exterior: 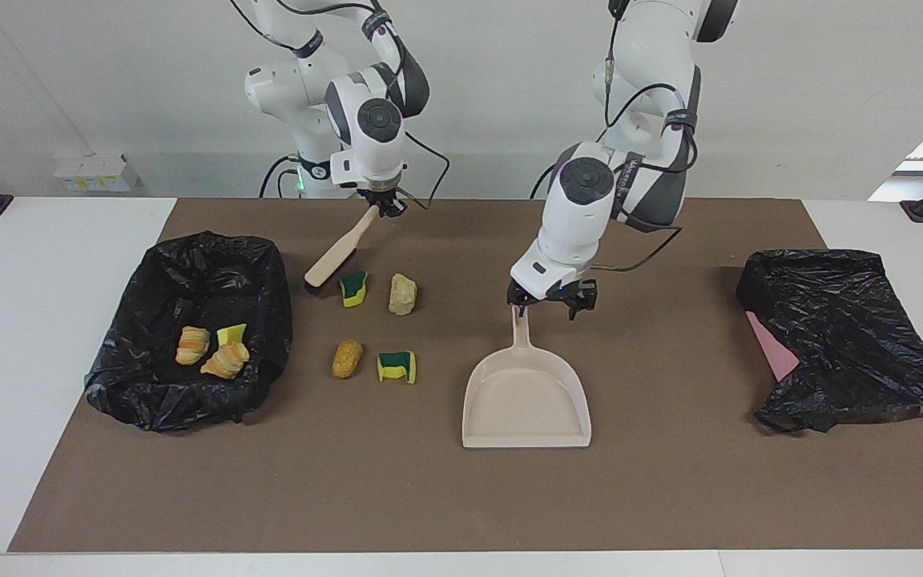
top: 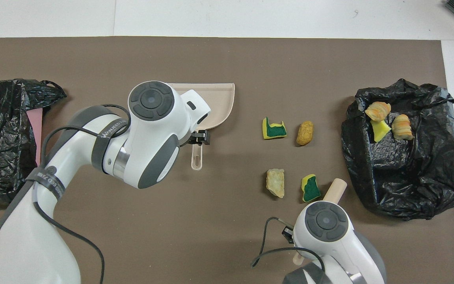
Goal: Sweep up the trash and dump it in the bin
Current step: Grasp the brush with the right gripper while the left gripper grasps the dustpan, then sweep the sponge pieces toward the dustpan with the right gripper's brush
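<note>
Several trash bits lie on the brown mat: a green-yellow sponge (exterior: 353, 288) (top: 310, 188), a pale beige chunk (exterior: 402, 293) (top: 276, 182), a golden-brown lump (exterior: 347, 358) (top: 305, 133) and another sponge (exterior: 397, 366) (top: 274, 128). The black-lined bin (exterior: 189, 264) (top: 428, 189) holds three more bits (exterior: 225, 360). My right gripper (exterior: 382, 210) is shut on the beige brush (exterior: 332, 258) (top: 335, 189), whose bristles rest between the sponge and the bin. My left gripper (exterior: 543, 304) (top: 200, 138) hangs open just over the handle of the beige dustpan (exterior: 525, 401) (top: 223, 102).
A second crumpled black bag (exterior: 846, 336) (top: 2, 138) with a pink piece (exterior: 774, 344) showing lies at the left arm's end of the table. The brown mat (exterior: 670, 497) covers most of the white table.
</note>
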Robot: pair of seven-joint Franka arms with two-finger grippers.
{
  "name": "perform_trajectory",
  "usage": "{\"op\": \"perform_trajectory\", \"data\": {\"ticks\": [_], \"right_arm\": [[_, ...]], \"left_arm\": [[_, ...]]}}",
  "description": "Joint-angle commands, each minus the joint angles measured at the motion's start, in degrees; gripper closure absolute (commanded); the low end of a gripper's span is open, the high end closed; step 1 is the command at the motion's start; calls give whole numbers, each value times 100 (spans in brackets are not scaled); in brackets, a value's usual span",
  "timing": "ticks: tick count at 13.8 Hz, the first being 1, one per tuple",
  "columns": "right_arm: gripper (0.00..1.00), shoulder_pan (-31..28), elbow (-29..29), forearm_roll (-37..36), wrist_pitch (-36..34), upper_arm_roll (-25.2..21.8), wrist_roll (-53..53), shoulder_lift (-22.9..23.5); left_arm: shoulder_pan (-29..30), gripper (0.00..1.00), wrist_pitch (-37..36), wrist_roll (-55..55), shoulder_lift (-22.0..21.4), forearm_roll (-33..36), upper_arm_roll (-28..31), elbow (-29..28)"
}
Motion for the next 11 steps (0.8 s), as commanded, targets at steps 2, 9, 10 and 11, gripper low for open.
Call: {"op": "perform_trajectory", "data": {"ticks": [2, 9, 10, 11], "right_arm": [[100, 145, 190, 154, 333, 82, 288, 110], [100, 304, 1316, 321, 853, 82, 306, 1227], [100, 234, 1483, 321, 896, 82, 279, 1350], [100, 172, 1693, 321, 897, 82, 244, 1507]], "left_arm": [[-414, 0, 398, -363, 173, 7, 110, -246], [-371, 38, 592, -365, 263, 59, 110, -343], [-354, 52, 601, -357, 263, 68, 110, -335], [-336, 70, 627, -357, 271, 68, 110, -326]]}}
